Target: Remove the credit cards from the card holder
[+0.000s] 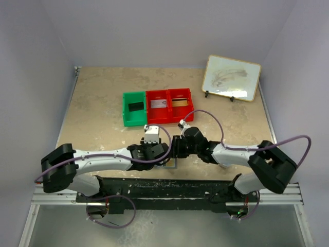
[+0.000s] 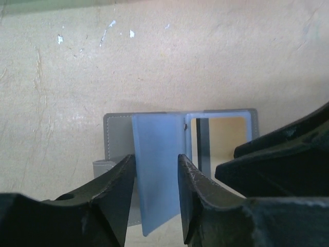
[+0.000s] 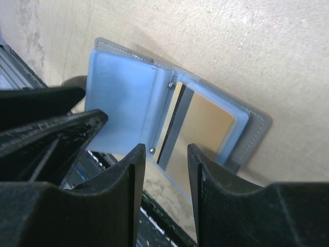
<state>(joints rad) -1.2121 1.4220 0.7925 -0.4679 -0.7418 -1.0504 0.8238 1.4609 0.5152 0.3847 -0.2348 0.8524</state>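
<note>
The left arm (image 1: 103,157) is lying low and nearly flat, reaching inward from its base, with the left gripper (image 1: 162,154) pointing down at its tip. The right arm (image 1: 234,153) is mirroring it, its elbow folding back behind the wrist. The right gripper (image 1: 176,148) is hanging just beside the left gripper, the two heads almost touching. The left fingers (image 2: 115,198) are standing a narrow gap apart, and whether they are pinching anything cannot be told. The right fingers (image 3: 128,195) are likewise standing slightly apart, clamping nothing. Each gripper's dark body is showing at the inner side of the other's wrist view.
</note>
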